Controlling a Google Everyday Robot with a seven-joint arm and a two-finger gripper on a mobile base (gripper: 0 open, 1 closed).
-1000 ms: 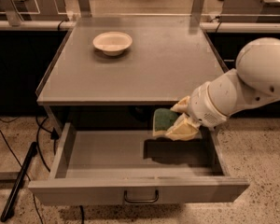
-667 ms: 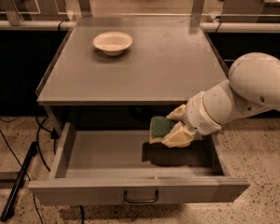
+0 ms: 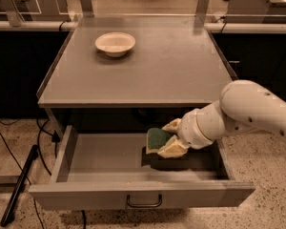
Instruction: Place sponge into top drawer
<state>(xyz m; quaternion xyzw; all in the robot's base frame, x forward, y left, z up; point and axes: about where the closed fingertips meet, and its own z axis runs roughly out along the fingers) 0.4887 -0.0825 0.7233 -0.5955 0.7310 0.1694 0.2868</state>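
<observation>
The top drawer is pulled open below the grey table, its flat front panel with a dark bar handle facing me. My gripper reaches in from the right and is shut on the sponge, a green-topped pad on yellow foam. It holds the sponge low inside the drawer's right half, just above the floor, with a dark shadow beneath it.
A cream round bowl sits on the table top at the back left. My white arm crosses the drawer's right side. Dark cables and a black rod lie on the speckled floor at the left.
My gripper has moved left and down with the sponge, going deeper into the open drawer. The drawer and bowl have not moved.
</observation>
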